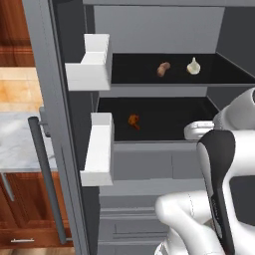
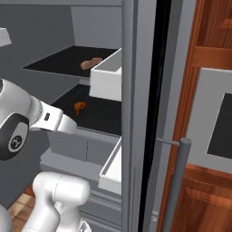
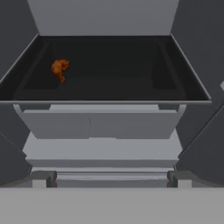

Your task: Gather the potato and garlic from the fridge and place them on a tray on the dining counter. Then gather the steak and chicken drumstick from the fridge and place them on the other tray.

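Small off-white pointed garlic bulb (image 1: 193, 66): upper dark fridge shelf (image 1: 149, 79), one shelf above the open, empty two-finger gripper (image 3: 111, 180).

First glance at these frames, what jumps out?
The open fridge with dark shelves: on the upper shelf a brown potato lies left of the off-white garlic, apart from it. On the shelf below sits an orange-brown chicken drumstick, toward its left side, facing the open tool.

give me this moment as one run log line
fridge: doors open | upper shelf: potato, garlic | lower shelf: chicken drumstick | tool: open, empty, facing lower shelf
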